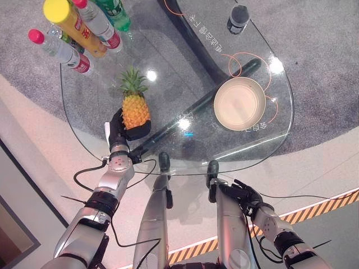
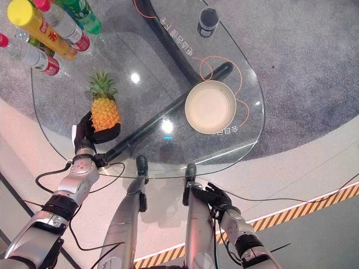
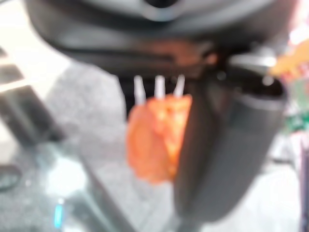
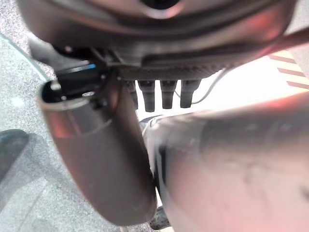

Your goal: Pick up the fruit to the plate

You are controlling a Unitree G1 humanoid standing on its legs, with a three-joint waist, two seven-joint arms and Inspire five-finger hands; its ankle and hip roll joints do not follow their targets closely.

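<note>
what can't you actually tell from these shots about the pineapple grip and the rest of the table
- Underside of the pineapple: hidden by the left robot hand curled round it in the eye views.
- Whether it has left the glass table: unclear; the left wrist view is blurred.
- Bottles: cut off by the top edge.
- Right robot hand: low beside the table; finger pose unclear.
- Plate: nothing visible on it.

Lower part of the pineapple [image 1: 135, 111] hidden inside the curled left hand [image 1: 119, 131]; blurred to an orange mass in the left wrist view. Bottles [image 1: 78, 28] at the far left cut off by the top edge. Right hand [image 1: 247, 197] fingers too small to read
</note>
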